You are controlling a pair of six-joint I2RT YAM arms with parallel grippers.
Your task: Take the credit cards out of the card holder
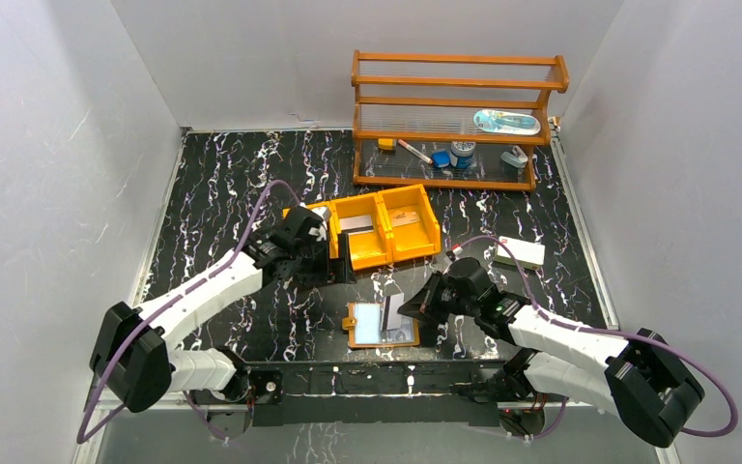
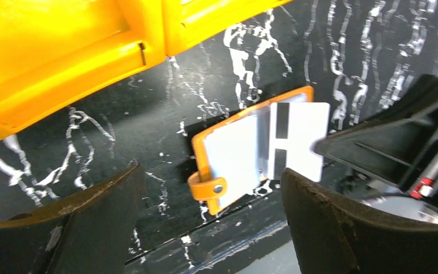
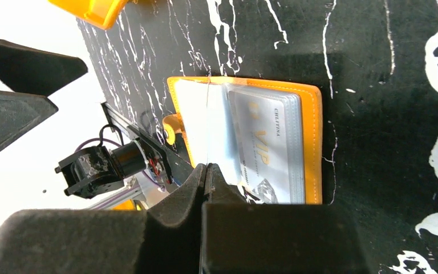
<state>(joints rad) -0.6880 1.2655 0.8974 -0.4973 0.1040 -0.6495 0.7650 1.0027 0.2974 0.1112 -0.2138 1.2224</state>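
Credit card stands pinched edge-up in right hand over card holder.

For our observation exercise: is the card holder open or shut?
Open: the card holder lies spread flat, its pale inside facing up.

Table: black, white marble-like veins, faint purple tint. Card holder: orange-tan outside, pale blue-grey shiny pockets. Striped card: white, one black band. Pocketed card: silver-grey, gold "VIP" lettering. Tray: bright yellow-orange. Rack: orange-brown wood. Box: white. Arms: white shells, black joints. Cables: purple.
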